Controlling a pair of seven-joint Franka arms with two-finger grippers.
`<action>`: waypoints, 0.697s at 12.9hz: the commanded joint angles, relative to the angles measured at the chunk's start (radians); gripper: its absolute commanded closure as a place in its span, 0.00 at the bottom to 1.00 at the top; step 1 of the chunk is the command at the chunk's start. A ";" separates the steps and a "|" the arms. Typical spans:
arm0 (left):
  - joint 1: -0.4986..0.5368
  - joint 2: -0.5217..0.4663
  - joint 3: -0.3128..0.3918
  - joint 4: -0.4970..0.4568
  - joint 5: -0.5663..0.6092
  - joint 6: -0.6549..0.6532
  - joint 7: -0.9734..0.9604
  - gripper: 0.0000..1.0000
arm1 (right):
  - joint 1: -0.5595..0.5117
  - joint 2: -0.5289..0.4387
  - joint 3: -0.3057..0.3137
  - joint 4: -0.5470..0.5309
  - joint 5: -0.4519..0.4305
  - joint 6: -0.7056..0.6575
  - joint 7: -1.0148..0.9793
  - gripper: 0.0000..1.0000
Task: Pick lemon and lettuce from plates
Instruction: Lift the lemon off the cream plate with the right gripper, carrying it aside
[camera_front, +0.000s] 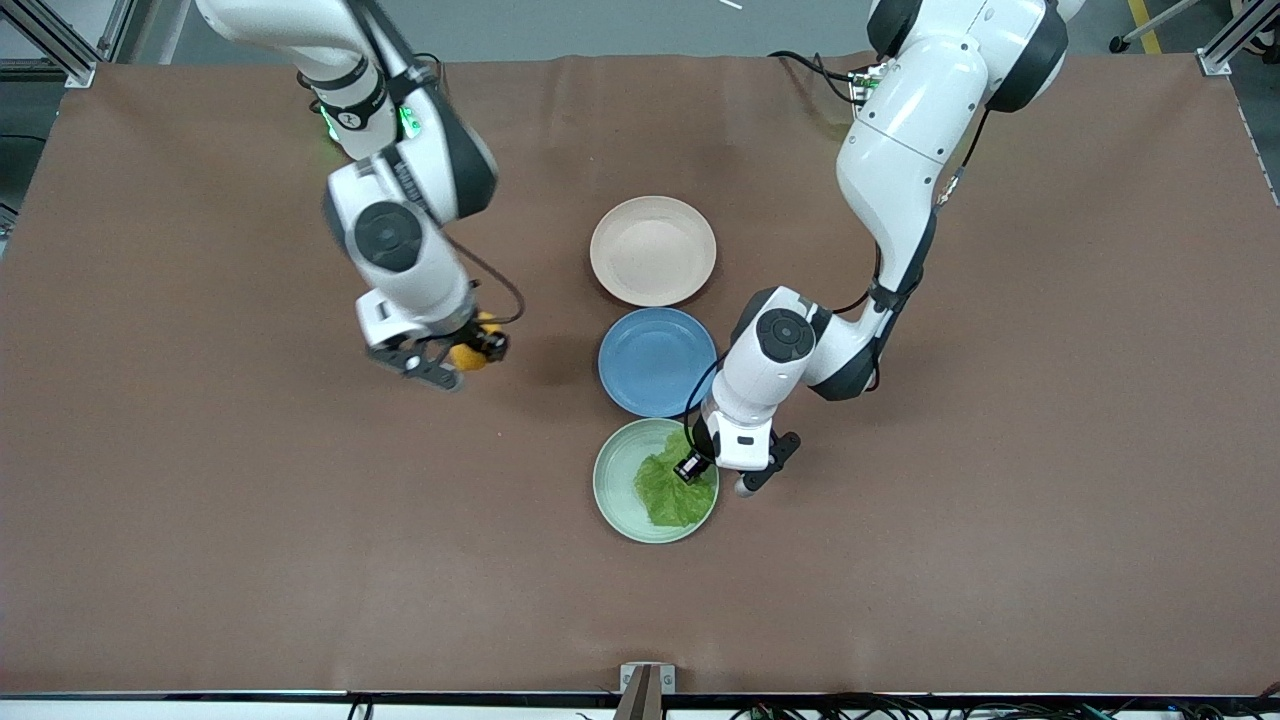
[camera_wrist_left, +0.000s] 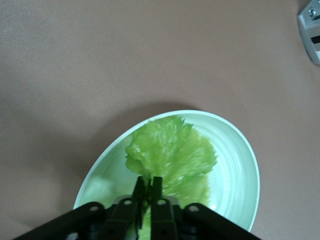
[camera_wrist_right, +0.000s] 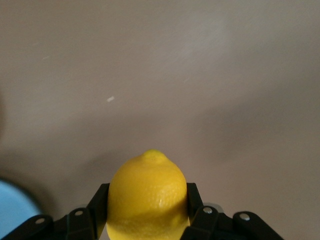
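My right gripper (camera_front: 462, 362) is shut on the yellow lemon (camera_front: 470, 354) and holds it over bare table toward the right arm's end; in the right wrist view the lemon (camera_wrist_right: 147, 192) fills the space between the fingers (camera_wrist_right: 98, 202). My left gripper (camera_front: 712, 462) is over the pale mint green plate (camera_front: 612, 490) and is shut on the stem end of the green lettuce (camera_front: 675, 488), whose leaf lies in that plate. In the left wrist view the gripper (camera_wrist_left: 148, 187) pinches the lettuce (camera_wrist_left: 172, 157) above the plate (camera_wrist_left: 240, 165). The beige-pink plate (camera_front: 652, 250) is empty.
An empty blue plate (camera_front: 655, 360) sits between the beige-pink and mint plates. Brown table surface stretches wide at both ends. A grey metal bracket (camera_front: 645, 680) sits at the table edge nearest the front camera.
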 joint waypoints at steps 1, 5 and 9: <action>-0.013 -0.014 0.010 0.016 0.011 0.006 -0.025 0.99 | -0.096 -0.017 0.022 -0.056 0.000 0.028 -0.135 1.00; -0.006 -0.115 -0.003 0.000 0.004 -0.006 -0.038 0.99 | -0.188 -0.010 0.021 -0.135 -0.002 0.140 -0.281 1.00; 0.056 -0.324 -0.008 -0.159 0.007 -0.063 -0.039 0.98 | -0.295 0.049 0.021 -0.149 -0.002 0.233 -0.435 0.99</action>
